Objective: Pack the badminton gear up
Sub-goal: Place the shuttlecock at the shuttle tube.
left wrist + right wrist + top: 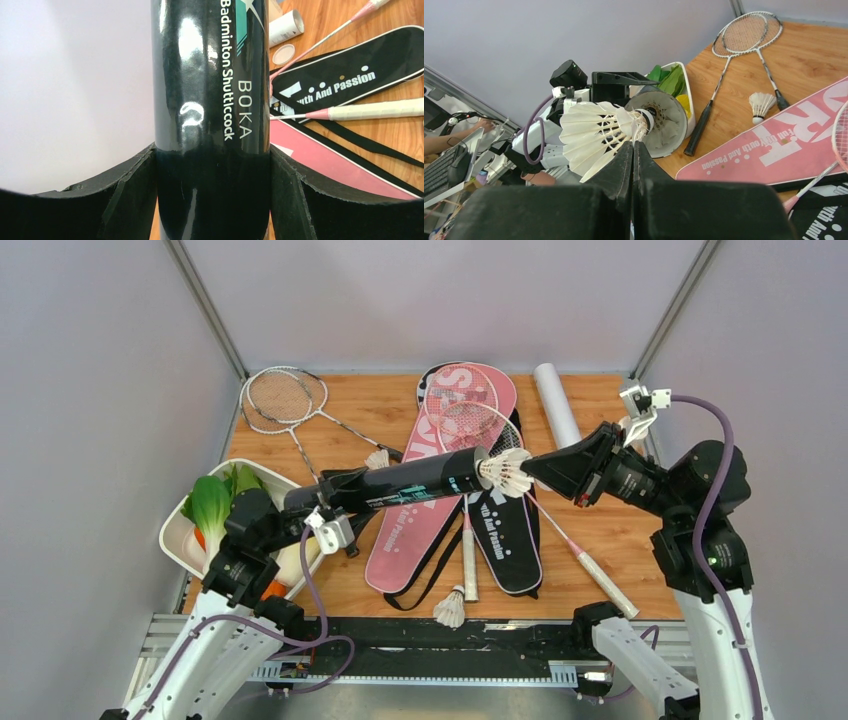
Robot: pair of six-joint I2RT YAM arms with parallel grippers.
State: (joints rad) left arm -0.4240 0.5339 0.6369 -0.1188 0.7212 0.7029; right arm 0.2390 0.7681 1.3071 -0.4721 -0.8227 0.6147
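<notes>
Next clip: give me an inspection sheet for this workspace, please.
Surface: wooden table, crowded.
Job's things: black tube held aloft, shuttlecock at its mouth; two shuttlecocks, silver rackets, pink rackets, pink bag, black bag, white tube lying loose.
Clutter: tray of vegetables, left edge.
Grippers: left gripper clamps the tube; right gripper shut, tips at the shuttlecock's feathers.
Cables: purple cables along both arms.
Surroundings: grey walls; a person's arm outside the cell.

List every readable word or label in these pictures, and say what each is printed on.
"Badminton Shuttlecock": on the black tube.
"BOKA": same tube, beside that line.
"...uth And Passion": on the black racket bag; its start is unclear.
"Youth And Passion": on the pink racket bag; the small word before it is too blurred to read.
"RT": big white letters on the pink racket bag; the rest is cut off.
Nothing else is legible.
</notes>
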